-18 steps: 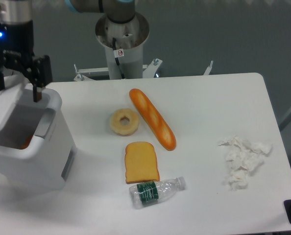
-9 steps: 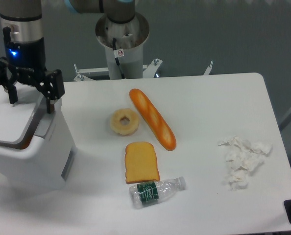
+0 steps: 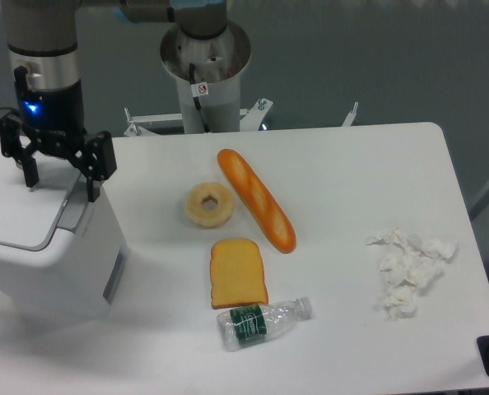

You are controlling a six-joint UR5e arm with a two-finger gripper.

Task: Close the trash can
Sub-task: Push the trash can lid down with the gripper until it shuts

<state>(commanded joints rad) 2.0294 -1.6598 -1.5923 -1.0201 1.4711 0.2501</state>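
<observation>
Gripper first: we see it pointing down over the back edge of the bin, its two dark fingers spread wide and nothing between them. One finger hangs over the lid near its far side, the other over the lid's right edge; whether either tip touches the plastic we cannot tell from this view.

We judge the task nearly done — the lid lies almost flat on the bin's body, with no dark opening showing. What may be left is a last press to seat it, and then lifting the arm clear; we cannot see whether a latch has caught.

The bin stands at the left end of the table, partly cut off by the frame. It is a big white box with rounded corners, a flat pale lid, and a grey panel on its right face and another just under the lid's right edge.

Right of the bin, well apart from it, lie a donut, a baguette, a toast slice and a small bottle. Farthest from the bin — near the table's right edge — sits crumpled tissue.
</observation>
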